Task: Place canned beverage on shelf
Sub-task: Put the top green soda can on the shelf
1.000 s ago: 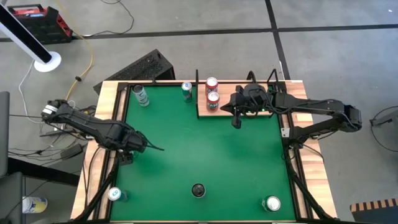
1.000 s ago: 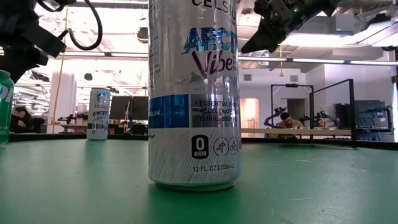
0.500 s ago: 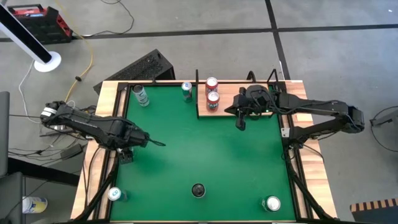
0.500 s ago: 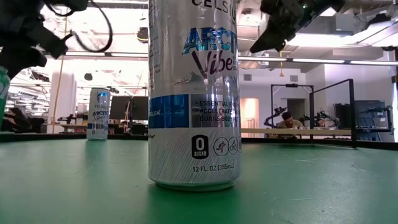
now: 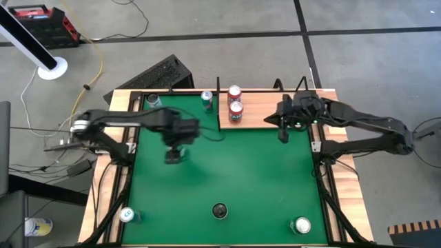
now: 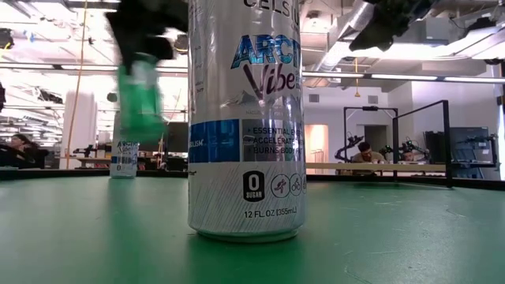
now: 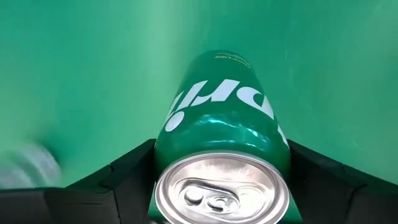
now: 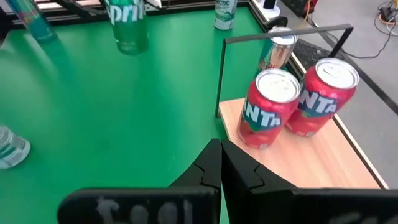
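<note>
Green felt covers the table (image 5: 227, 179) seen from above, where the left gripper (image 5: 173, 153) is carried over it and the right gripper (image 5: 282, 132) hangs by the light-wood plank shelf (image 5: 258, 110). At the left wrist, a green aluminium drink can (image 7: 221, 146) is clamped between the fingers. At the right wrist, the fingers are pressed together beside two red cans (image 8: 268, 115).

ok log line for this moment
left gripper: shut on green can, carried over green mat | right gripper: shut, empty, by shelf | shelf: two red cans
</note>
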Controlling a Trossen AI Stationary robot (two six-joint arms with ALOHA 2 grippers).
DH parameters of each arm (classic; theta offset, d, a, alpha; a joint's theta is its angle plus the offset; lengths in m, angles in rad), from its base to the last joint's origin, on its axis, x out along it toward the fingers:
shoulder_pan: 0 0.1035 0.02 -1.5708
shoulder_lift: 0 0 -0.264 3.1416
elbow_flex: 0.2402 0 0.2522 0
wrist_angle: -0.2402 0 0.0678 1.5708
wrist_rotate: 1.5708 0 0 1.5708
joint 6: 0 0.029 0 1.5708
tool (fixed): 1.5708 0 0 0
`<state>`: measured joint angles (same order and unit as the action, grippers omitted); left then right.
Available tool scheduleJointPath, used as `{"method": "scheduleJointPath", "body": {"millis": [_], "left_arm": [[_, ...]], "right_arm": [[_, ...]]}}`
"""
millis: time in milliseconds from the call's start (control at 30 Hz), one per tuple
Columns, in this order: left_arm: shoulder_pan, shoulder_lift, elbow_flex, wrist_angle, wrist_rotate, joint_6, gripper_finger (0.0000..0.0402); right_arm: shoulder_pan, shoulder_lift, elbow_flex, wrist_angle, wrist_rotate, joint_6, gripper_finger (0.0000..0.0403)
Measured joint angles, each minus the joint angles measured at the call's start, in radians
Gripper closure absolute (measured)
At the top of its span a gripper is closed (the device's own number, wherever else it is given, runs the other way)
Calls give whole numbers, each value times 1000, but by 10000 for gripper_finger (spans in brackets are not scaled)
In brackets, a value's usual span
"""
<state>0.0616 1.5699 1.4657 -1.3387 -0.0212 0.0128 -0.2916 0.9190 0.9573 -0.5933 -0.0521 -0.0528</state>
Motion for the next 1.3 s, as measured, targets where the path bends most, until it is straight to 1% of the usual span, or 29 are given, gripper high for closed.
{"method": "scheduleJointPath", "body": {"millis": [100,200,333,467,533,667,933,1000,1100,1167,1233,1300], "left_arm": [[9,147,148,30,-36,133,118],[13,279,285,61,-41,224,118],[13,435,448,64,-44,296,118],[11,535,551,46,-44,326,118],[11,570,577,40,-43,342,118],[11,623,590,29,-41,375,118],[8,635,593,22,-28,391,117],[8,636,592,22,-18,398,95],[8,644,588,29,-4,402,42],[7,648,585,43,-16,402,18],[7,646,592,59,-25,404,12],[8,645,621,28,-29,409,16]], "right_arm": [[4,-21,0,-41,0,5,376],[3,-32,0,-80,0,11,376],[3,-31,0,-123,0,11,376],[6,-32,-7,-128,0,11,376],[11,-32,-20,-132,0,14,376],[9,-32,-43,-134,0,48,376],[10,-39,-46,-156,0,87,376],[10,-45,-46,-156,0,90,376],[10,-47,-46,-157,0,90,376],[8,-51,-46,-154,0,90,376],[8,-51,-46,-154,0,90,376],[8,-49,-46,-155,0,90,376]]}}
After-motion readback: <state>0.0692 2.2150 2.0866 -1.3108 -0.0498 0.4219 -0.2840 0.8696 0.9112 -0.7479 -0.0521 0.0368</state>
